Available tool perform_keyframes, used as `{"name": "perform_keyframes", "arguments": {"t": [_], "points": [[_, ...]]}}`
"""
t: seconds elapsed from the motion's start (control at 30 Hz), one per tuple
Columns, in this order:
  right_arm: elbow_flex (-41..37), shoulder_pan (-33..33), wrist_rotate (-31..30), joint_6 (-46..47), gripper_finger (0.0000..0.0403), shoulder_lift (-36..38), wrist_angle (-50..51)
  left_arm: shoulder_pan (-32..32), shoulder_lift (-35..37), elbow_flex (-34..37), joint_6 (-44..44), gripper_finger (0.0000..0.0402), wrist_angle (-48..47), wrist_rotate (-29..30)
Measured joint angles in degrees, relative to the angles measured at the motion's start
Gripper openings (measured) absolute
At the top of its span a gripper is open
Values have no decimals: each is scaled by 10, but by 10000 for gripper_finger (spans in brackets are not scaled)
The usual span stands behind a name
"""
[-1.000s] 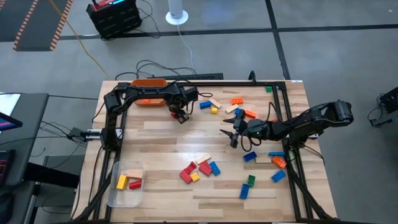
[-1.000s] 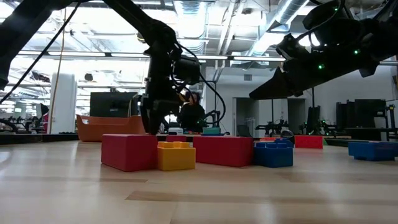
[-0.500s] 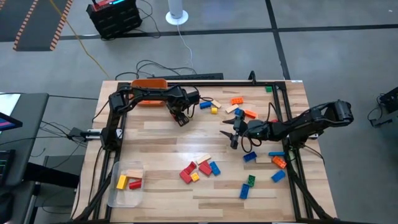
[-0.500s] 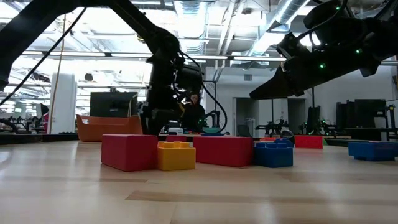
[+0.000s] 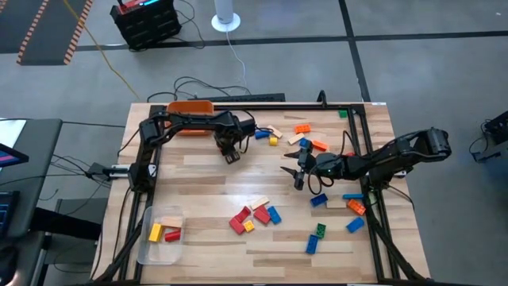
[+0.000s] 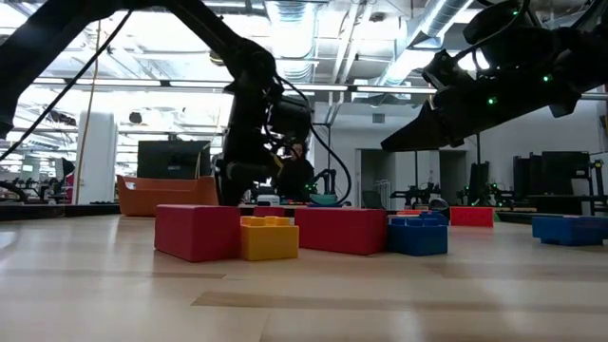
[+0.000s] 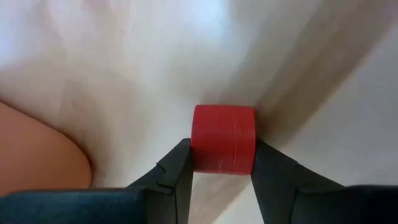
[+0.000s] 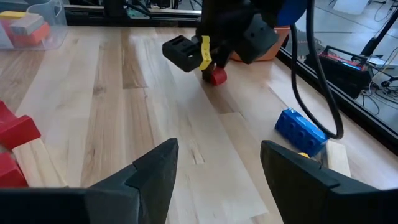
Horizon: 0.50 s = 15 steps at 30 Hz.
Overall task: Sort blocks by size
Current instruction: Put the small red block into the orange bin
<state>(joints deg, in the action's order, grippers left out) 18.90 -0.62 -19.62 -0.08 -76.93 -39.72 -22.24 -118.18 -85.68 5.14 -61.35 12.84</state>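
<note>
- Left gripper (image 5: 231,155) is set low at the table's far side, near the orange bin (image 5: 190,106); its fingers (image 7: 177,171) are pressed on both sides of a small red block (image 7: 224,138).
- Remaining blocks are scattered mid-table (image 5: 255,215) and rightward.
- Right gripper (image 5: 299,168) is held spread wide, empty, above bare wood.
- Risk, as judged: the shallow pinch on the red block's lower edge could slip on lifting.

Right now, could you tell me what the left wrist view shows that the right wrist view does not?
Only the left wrist view shows the left gripper's fingers closed against the small red block's two sides. Only the right wrist view shows the long blue block, the clear tub and the open right gripper. Both show the red block on the wooden table.
</note>
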Motion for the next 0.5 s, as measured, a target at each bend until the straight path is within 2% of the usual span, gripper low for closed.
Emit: {"name": "perform_keyframes", "arguments": {"t": [0.27,0.5], "points": [[0,0,0,0,260,0,1,1,39,-62,-6,122,-37,17],[0,0,0,0,260,0,3,-30,134,-70,-1,127,-83,125]]}}
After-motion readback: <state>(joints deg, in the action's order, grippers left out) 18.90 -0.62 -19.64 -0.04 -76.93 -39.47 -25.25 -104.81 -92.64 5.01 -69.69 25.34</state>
